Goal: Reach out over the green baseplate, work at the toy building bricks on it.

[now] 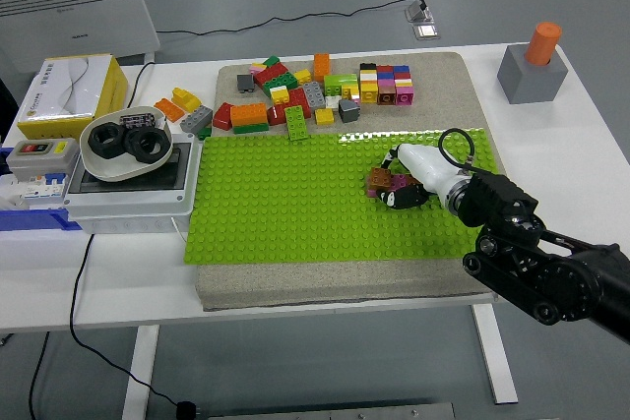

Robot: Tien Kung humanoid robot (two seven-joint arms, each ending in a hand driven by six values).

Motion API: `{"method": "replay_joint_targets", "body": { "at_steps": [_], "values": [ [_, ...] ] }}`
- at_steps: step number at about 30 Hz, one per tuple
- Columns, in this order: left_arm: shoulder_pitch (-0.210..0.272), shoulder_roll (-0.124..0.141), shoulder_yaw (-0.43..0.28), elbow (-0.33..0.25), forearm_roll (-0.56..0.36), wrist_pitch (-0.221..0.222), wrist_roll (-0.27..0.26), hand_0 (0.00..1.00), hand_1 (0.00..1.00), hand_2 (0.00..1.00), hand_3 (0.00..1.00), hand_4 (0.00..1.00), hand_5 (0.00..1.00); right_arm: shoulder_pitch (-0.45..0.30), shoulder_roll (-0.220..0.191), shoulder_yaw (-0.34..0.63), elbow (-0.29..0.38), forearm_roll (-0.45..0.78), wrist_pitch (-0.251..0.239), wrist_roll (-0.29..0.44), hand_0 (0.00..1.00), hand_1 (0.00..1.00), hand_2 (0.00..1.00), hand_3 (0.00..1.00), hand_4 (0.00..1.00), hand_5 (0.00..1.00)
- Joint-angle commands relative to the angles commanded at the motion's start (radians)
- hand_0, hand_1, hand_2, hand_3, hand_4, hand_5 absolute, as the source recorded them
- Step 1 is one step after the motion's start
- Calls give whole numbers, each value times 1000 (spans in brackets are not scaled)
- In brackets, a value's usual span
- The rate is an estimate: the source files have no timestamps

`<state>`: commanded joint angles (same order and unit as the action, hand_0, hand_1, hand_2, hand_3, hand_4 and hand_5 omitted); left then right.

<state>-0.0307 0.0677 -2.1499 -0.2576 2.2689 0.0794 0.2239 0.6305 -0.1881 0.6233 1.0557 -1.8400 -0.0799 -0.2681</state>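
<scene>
The right arm [551, 277] entered from the lower right corner and reached in over the green baseplate [295, 209]. Its right hand [418, 176], white-backed with black fingers, rested on the baseplate's right part, fingers curled down around a small brown and magenta brick cluster [384, 181] stuck to the studs. Whether the fingers truly clamped the cluster could not be told. Beyond the baseplate's far edge, loose bricks [315, 90] of many colours lay on the grey mat [453, 95]. Left of the baseplate stood a white box [128, 194] carrying black rings [126, 142].
</scene>
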Motion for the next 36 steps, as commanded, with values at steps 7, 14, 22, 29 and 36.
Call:
{"method": "replay_joint_targets", "body": {
  "at_steps": [7, 14, 22, 29, 36],
  "values": [
    [2, -1, -1, 1, 0, 0, 0, 762, 707, 603, 445, 647, 307, 0, 0, 1, 1, -1, -2, 1, 842, 866, 864, 661, 712, 198],
    [4, -2, -2, 1, 0, 1, 0, 764, 707, 601, 444, 636, 313, 0, -1, 1, 4, -2, -4, 2, 844, 870, 869, 658, 733, 187],
    [5, -3, -3, 2, 0, 1, 0, 764, 707, 599, 444, 632, 312, -1, -2, 0, 5, -2, -4, 2, 844, 869, 870, 659, 735, 188],
    [5, -2, -4, 1, 0, 1, 0, 765, 706, 597, 444, 629, 312, -3, -7, 13, 23, -8, -1, 9, 844, 869, 869, 659, 736, 188],
    [4, -3, -5, 0, 0, 1, 0, 765, 707, 597, 443, 628, 313, -18, -29, 66, 104, -109, 6, 2, 845, 880, 882, 752, 836, 244]
  ]
}}
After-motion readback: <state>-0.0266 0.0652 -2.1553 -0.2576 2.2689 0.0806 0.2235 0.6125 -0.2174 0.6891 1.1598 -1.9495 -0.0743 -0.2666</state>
